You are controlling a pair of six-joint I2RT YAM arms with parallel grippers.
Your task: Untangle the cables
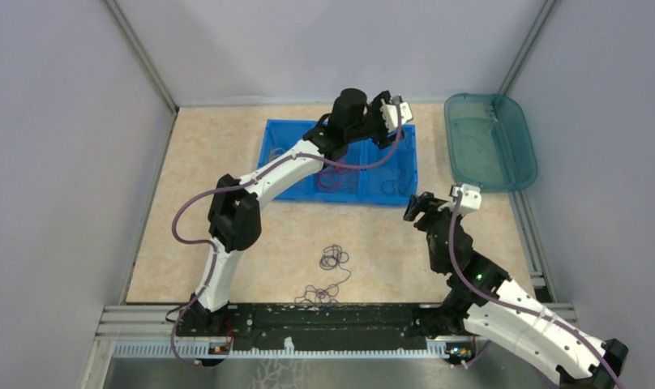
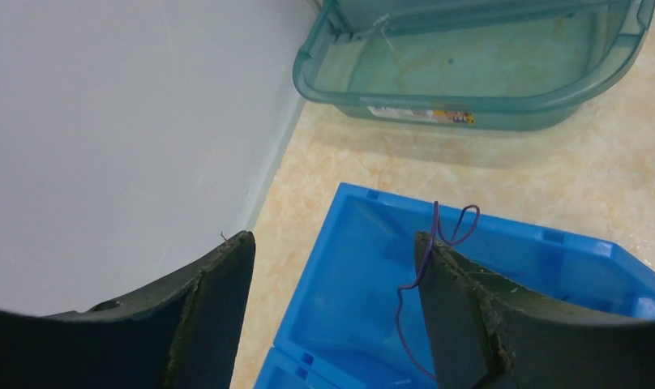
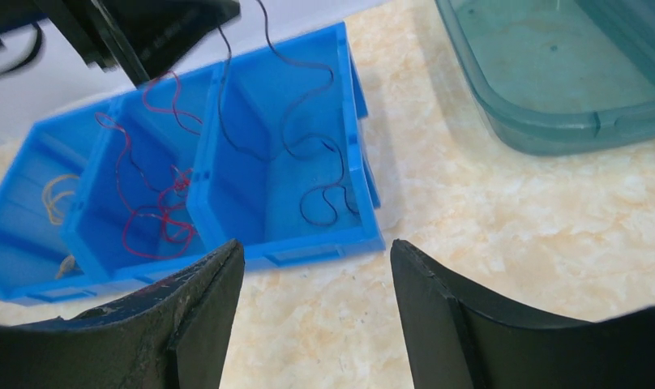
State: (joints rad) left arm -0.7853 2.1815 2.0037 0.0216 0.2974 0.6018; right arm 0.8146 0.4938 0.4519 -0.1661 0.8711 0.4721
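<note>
1. While the left end effector (image 1: 387, 112) hangs over the far right corner of the blue tray (image 1: 276, 130), its jaws stand wide apart, as the left wrist view shows, with a clear gap between the fingers (image 2: 219, 308).
2. A purple cable (image 2: 458, 225) is snagged on the inner edge of one finger. Its loop pokes up past the tip and the rest trails down toward the tray compartment below. It is draped there, not pinched.
3. From the right wrist view, a dark strand runs from the left end effector down into the rightmost compartment, where the dark cables (image 3: 316, 174) lie on the floor.
4. The middle compartment holds the red cables (image 3: 158, 215), and one red loop rises above the divider wall.
5. The leftmost compartment holds the yellow cables (image 3: 53, 194).
6. The right end effector (image 3: 316, 247) has its jaws apart with nothing between them. It is over bare tabletop (image 3: 486, 243), just off the tray's near right corner.
7. Cables also lie loose on the tabletop. A small dark tangle (image 1: 334, 258) sits mid-tabletop, and a looser dark bunch (image 1: 320, 293) lies nearer the arm bases. Both are well apart from the tray.
8. The teal tub (image 1: 490, 142) sits right of the tray, at the far right of the tabletop.
</note>
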